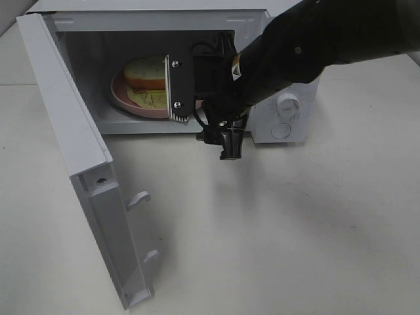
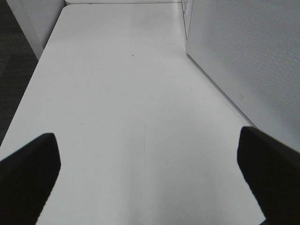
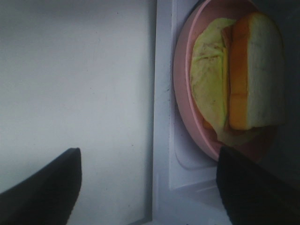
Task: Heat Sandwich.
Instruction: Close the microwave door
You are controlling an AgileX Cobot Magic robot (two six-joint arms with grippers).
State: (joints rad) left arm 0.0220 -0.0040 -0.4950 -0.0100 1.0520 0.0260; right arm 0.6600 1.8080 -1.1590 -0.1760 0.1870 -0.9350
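Sandwich [image 3: 253, 70], squarish bread, rests on round pink plate [image 3: 183, 98].

Sandwich [image 1: 146, 73] on plate, inside microwave

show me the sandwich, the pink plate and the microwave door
sandwich [image 1: 146, 71], exterior high view, on the top bread slice
pink plate [image 3: 182, 89], right wrist view, on its bare rim
microwave door [image 1: 65, 118], exterior high view, on its broad white panel
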